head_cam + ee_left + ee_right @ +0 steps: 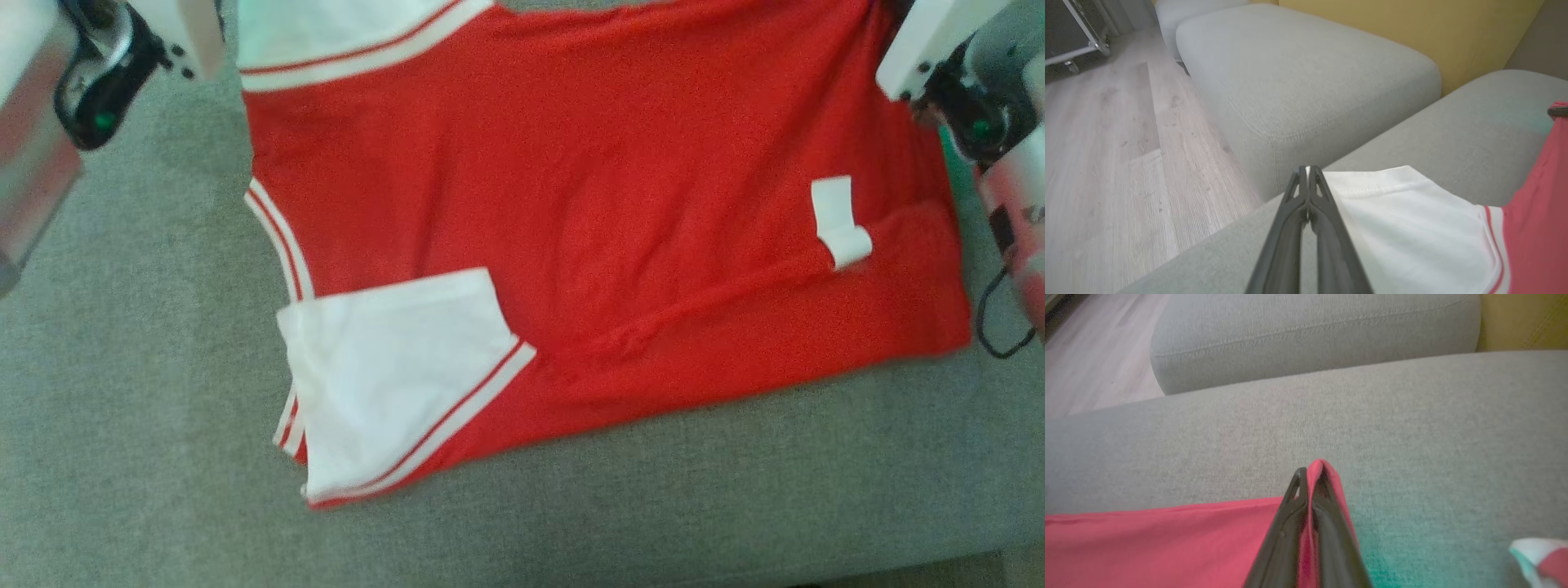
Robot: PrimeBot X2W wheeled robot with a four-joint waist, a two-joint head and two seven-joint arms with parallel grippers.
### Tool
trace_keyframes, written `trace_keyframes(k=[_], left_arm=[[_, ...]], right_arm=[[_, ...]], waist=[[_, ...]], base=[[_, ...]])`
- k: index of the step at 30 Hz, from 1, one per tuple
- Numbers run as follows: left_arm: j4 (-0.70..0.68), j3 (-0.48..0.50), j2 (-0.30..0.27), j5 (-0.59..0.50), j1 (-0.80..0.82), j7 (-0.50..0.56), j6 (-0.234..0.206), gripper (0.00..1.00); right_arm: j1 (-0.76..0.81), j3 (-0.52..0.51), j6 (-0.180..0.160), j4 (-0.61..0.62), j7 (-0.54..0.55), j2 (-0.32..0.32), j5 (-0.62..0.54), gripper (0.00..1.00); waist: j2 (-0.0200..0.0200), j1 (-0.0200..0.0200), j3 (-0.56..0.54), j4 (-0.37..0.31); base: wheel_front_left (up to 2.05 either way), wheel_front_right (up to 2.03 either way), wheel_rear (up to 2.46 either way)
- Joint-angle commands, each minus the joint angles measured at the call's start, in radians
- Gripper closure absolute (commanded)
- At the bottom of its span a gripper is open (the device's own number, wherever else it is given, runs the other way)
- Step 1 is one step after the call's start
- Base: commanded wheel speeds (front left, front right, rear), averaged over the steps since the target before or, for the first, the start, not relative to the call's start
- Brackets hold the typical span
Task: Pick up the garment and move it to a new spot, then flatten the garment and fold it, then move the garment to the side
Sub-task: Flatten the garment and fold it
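Observation:
The garment (571, 204) is a red shirt with white, red-striped sleeves, spread on a grey sofa cushion (122, 408). One white sleeve (392, 376) is folded in over its lower left part. In the left wrist view my left gripper (1307, 171) is shut, pinching the edge of the other white sleeve (1412, 220) at its tips. In the right wrist view my right gripper (1310, 471) is shut on a red corner of the garment (1167, 539), with cloth poking up between the fingers. Both wrists sit at the head view's top corners, left (98, 73) and right (971, 90).
A white label (841, 220) lies on the red cloth near the right side. A black cable (992, 327) hangs by the right arm. Beyond the cushion stand a second grey cushion (1298, 73), a yellow wall (1412, 24), wooden floor (1106, 143) and a metal frame (1081, 41).

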State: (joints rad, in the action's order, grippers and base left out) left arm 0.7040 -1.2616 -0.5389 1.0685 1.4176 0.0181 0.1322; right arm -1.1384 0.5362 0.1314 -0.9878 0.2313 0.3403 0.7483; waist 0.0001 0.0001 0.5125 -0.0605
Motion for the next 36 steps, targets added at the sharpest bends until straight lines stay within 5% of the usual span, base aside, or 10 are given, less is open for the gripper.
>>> trace_keyframes(k=[1, 13, 27, 31, 36], left_arm=[[0.007, 0.043, -0.036, -0.01, 0.083, -0.037, -0.002, 1.0], [0.038, 0.03, -0.026, 0.026, 0.063, -0.157, -0.002, 1.0], [-0.194, -0.007, -0.119, 0.047, -0.157, -0.231, -0.002, 1.0], [-0.273, -0.01, -0.159, 0.03, -0.242, -0.247, -0.03, 1.0], [-0.387, -0.013, -0.207, -0.02, -0.354, -0.263, -0.115, 1.0]], right_arm=[[-0.03, -0.004, -0.001, 0.018, -0.024, 0.016, 0.016, 1.0], [0.022, -0.029, -0.001, 0.086, -0.08, 0.077, 0.187, 1.0], [0.304, -0.034, -0.001, 0.273, -0.11, 0.23, 0.387, 1.0], [0.385, -0.019, -0.001, 0.34, -0.128, 0.263, 0.395, 1.0], [0.483, -0.016, -0.001, 0.415, -0.154, 0.293, 0.406, 1.0]], waist=[[-0.0001, -0.0001, -0.003, 0.0], [-0.0001, -0.0001, -0.068, 0.025], [-0.0001, -0.0001, -0.179, 0.109], [-0.0001, -0.0001, -0.207, 0.122], [-0.0001, -0.0001, -0.227, 0.125]], base=[[0.0, 0.0, 0.0], [0.0, 0.0, 0.0], [0.0, 0.0, 0.0], [0.0, 0.0, 0.0], [0.0, 0.0, 0.0]])
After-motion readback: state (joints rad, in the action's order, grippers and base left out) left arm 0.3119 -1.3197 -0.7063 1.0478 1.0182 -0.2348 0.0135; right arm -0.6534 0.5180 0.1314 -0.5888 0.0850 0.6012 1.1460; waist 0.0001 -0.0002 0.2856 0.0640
